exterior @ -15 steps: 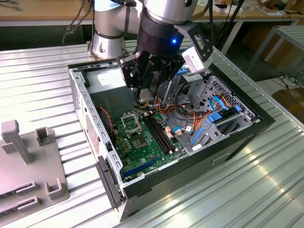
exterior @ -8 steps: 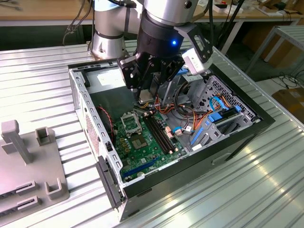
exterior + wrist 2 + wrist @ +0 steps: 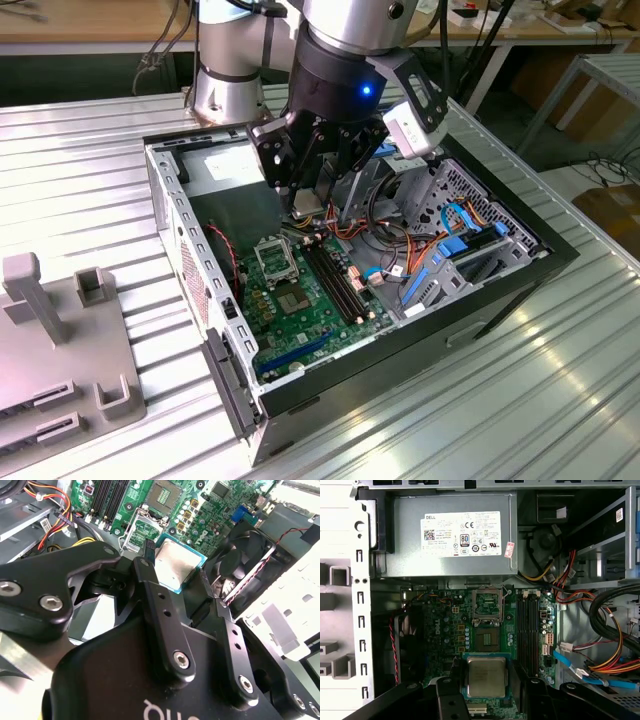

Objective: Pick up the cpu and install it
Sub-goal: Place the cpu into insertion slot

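The gripper (image 3: 176, 566) is closed on the cpu (image 3: 486, 676), its two black fingers (image 3: 150, 587) pinching the chip by opposite edges. The plain silver-grey top faces the wrist cameras. The chip hangs inside the open computer case (image 3: 168, 205), above the green motherboard (image 3: 450, 630) and touching nothing but the fingers.

By that, the pick-up looks done and the installing does not. Just beyond the held chip in the first wrist view, the cpu socket (image 3: 486, 641) lies bare and dark, with nothing seated in it. Its hollow metal socket frame (image 3: 486, 604) is swung back on the far side. Beside the socket run the long black memory slots (image 3: 527, 630).

Farthest back sits the grey power supply (image 3: 445, 560). It carries a large white label (image 3: 462, 534) crowded with print, barcodes and round marks, and a small red-and-white sticker (image 3: 509, 549) at one corner. Part of some white lettering shows on the gripper's black body in the second wrist view.
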Robot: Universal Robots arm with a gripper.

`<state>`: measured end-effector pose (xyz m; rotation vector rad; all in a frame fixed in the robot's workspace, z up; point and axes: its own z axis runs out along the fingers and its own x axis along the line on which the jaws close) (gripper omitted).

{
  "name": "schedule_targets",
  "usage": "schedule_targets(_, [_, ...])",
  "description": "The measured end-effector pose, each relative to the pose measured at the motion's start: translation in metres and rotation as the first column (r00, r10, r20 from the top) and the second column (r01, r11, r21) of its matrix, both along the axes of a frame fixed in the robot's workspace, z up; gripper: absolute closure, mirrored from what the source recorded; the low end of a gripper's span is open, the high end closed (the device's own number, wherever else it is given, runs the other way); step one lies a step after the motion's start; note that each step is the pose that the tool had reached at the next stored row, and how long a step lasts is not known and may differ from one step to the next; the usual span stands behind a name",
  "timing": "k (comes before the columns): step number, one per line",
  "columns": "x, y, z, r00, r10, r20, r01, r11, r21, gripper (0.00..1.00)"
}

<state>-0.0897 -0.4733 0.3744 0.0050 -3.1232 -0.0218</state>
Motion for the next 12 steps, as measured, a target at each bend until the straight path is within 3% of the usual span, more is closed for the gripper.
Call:
schedule_targets(10, [0.0000, 0.0000, -0.0003, 1.0000, 0.000, 0.0000, 0.000, 1.0000, 0.0000, 0.53])
schedule_targets(12, [0.0001, 0.0000, -0.0027, 1.0000, 0.000, 0.0001, 0.000, 1.0000, 0.0003, 0.53])
